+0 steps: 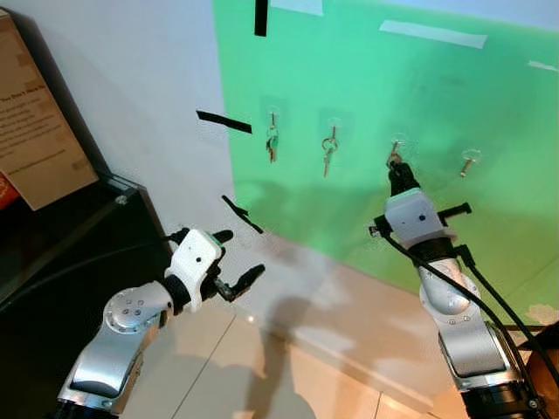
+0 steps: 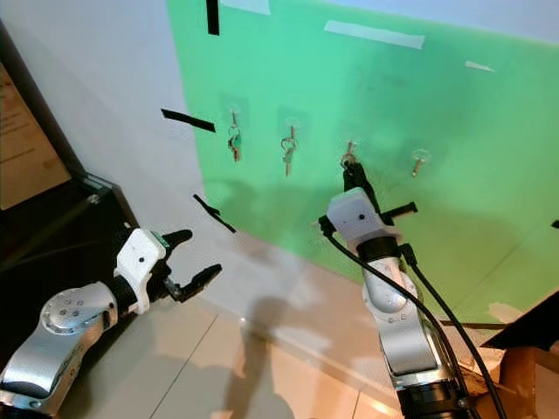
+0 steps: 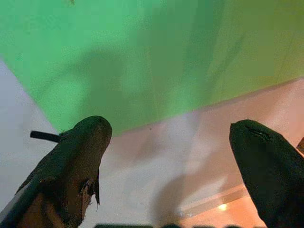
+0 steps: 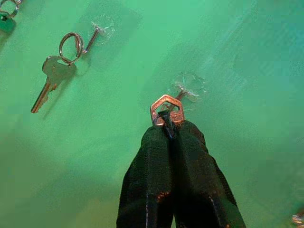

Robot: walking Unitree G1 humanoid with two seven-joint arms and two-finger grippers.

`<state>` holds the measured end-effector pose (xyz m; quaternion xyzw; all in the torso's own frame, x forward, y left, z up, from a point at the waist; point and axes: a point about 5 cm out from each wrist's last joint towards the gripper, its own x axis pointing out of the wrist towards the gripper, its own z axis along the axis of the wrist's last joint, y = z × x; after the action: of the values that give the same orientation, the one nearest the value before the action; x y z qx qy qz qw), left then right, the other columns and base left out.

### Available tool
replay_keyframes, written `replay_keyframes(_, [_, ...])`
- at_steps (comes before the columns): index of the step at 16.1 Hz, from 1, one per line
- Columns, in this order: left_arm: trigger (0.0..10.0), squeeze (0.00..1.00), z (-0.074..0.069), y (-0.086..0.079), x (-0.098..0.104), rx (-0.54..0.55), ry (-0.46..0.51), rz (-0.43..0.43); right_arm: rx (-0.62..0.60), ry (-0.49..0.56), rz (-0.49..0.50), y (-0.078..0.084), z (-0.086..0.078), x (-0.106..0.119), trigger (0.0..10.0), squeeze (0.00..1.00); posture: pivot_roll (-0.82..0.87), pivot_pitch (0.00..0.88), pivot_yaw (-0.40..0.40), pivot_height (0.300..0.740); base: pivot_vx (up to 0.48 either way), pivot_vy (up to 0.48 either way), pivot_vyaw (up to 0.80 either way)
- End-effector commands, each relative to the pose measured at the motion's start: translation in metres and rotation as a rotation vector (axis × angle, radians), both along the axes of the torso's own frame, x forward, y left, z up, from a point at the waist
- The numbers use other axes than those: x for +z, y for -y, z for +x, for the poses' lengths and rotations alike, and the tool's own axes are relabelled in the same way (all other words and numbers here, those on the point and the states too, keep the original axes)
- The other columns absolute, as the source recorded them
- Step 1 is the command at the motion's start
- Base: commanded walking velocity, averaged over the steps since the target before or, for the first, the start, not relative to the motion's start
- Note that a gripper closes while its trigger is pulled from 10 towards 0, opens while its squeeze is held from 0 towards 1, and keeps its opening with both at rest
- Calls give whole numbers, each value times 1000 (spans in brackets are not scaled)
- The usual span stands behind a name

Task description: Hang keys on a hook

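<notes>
Right claw pinches a key with its head at the third hook on the green wall. Neighbouring hooks to the left carry hung keys; the end hook stands bare. Left claw hangs spread, in mid-air, well apart

I'm looking at a staged test corner indoors. A green backdrop is taped to the white wall, with tiled floor below it.
</notes>
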<state>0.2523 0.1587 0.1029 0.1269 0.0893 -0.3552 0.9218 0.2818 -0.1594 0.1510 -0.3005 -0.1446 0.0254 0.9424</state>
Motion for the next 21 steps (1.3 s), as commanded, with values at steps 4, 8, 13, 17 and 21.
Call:
replay_keyframes(4, [10000, 173, 0, 1, 10, -47, 24, -19, -32, 18, -39, 2, 7, 5, 10000, 0, -57, 0, -4, 740, 0, 0, 0])
replay_keyframes(8, [10000, 184, -4, 9, 19, -100, 47, -86, 23, -5, -56, -3, 7, 5, 10000, 0, -59, 0, -10, 740, 0, 0, 0])
replay_keyframes(13, [10000, 180, -2, 19, 37, -149, 84, -154, 15, -69, -62, -2, 10, 0, 10000, 0, -62, 0, -11, 740, 0, 0, 0])
replay_keyframes(17, [10000, 176, -3, 24, 41, -184, 82, -173, -13, -94, -63, 3, 12, 1, 10000, 0, -63, 0, -12, 740, 0, 0, 0])
replay_keyframes(21, [10000, 176, -4, 25, 39, -188, 71, -172, -12, -190, -122, 4, 11, -12, 10000, 0, -62, 0, -14, 740, 0, 0, 0])
